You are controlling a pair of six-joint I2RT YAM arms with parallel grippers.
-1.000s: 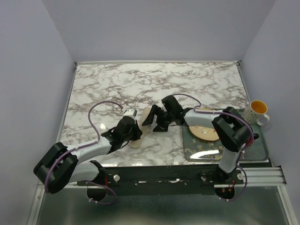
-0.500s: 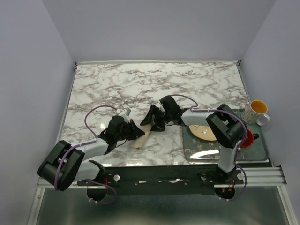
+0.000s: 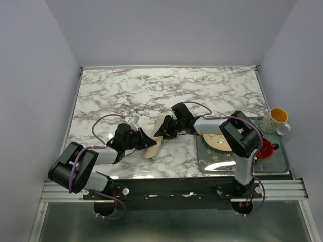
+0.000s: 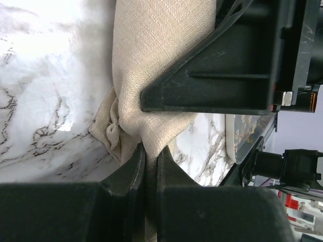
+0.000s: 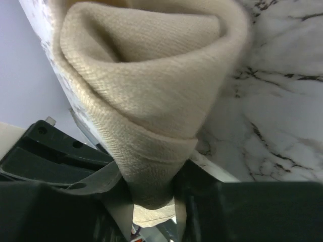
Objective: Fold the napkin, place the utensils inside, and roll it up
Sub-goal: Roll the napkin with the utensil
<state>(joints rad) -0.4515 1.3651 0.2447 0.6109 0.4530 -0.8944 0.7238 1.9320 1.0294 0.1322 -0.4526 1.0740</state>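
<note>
Rolled napkin (image 5: 151,85), open spiral end up close to cam. Lower part pinched in right gripper (image 5: 151,201). Marble table (image 5: 275,101) on rt.

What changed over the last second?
The left tool swung flatter against the napkin as its arm folded in; the right tool shifted slightly left. The napkin now shows more fully between them. The left stays shut on it, the right is closing on it; tray, plate and mug unmoved.

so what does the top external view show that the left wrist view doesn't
Only the top external view shows the mug and the plate. Only the left wrist view shows the napkin weave and its bunched end close up. Both show the rolled napkin on the marble table, with the left pincer shut on it.
</note>
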